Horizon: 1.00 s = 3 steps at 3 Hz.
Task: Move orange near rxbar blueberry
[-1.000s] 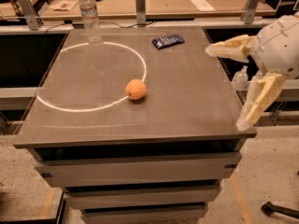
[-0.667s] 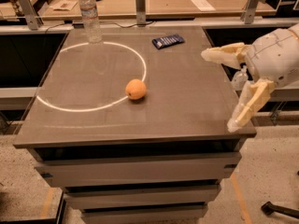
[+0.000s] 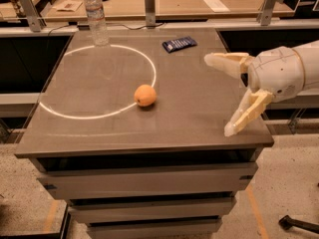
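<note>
The orange sits near the middle of the grey table, on the edge of a bright ring of light. The rxbar blueberry, a dark blue flat wrapper, lies at the table's far edge, right of centre. My gripper comes in from the right above the table's right side. Its two pale fingers are spread wide and hold nothing. It is well to the right of the orange and in front of the bar.
A clear water bottle stands at the table's far left corner. A wooden workbench with metal posts and papers runs behind the table. The table's right edge lies under my gripper.
My gripper has moved left, further over the table's right side, with its fingers still spread. The orange and the bar have not moved.
</note>
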Motion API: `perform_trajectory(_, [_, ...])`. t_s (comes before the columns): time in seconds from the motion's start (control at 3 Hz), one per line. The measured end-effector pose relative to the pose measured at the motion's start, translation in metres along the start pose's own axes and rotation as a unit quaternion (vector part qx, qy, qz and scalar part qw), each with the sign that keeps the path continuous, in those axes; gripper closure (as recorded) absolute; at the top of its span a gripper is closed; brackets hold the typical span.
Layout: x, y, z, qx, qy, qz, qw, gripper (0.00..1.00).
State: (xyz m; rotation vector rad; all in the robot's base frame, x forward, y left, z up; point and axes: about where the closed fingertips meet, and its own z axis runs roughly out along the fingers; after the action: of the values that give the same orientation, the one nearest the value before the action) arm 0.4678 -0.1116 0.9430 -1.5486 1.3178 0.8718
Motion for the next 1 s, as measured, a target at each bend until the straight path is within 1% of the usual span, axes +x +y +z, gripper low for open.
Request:
perform_trajectory(0.33, [0.002,-0.011,0.006,0.034,0.016,0.002,0.9993,0.0])
perform_trajectory(0.67, [0.002,-0.011,0.006,0.034,0.016,0.002,0.9993,0.0])
perform_trajectory(1.0, [0.005,-0.018,0.022,0.026,-0.008,0.004,0.9996,0.0])
